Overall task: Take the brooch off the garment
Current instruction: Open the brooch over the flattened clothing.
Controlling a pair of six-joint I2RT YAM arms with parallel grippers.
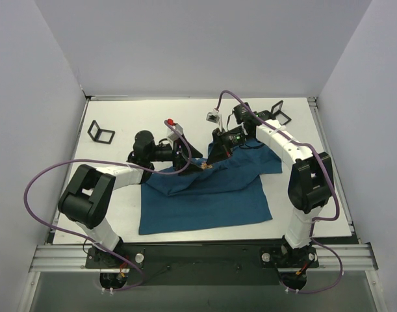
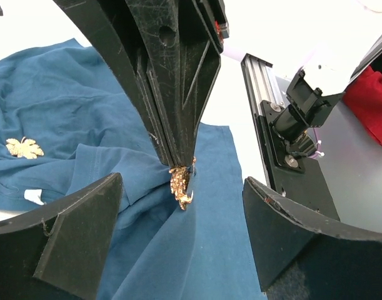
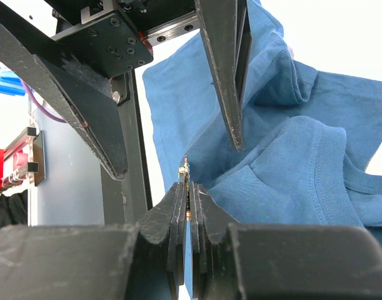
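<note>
The dark teal T-shirt garment (image 1: 211,195) lies crumpled on the white table, and also shows in the left wrist view (image 2: 65,100) and the right wrist view (image 3: 303,181). The tiny gold brooch (image 2: 180,186) sits at the top of a tented fold of cloth; it shows in the top view (image 1: 204,166) and, edge-on, in the right wrist view (image 3: 186,167). My right gripper (image 3: 187,186) is shut on the brooch, reaching it from the right (image 1: 214,158). My left gripper (image 2: 183,182) is open, one finger on each side of the brooch (image 1: 187,161). A second gold leaf-shaped brooch (image 2: 25,148) is on the shirt.
Black square frames stand at the back left (image 1: 101,132) and back right (image 1: 276,112). A red-topped object (image 1: 170,122) and a small white object (image 1: 214,117) behind the grippers are parts of my arms. An aluminium rail (image 1: 204,255) runs along the near edge. White walls enclose three sides.
</note>
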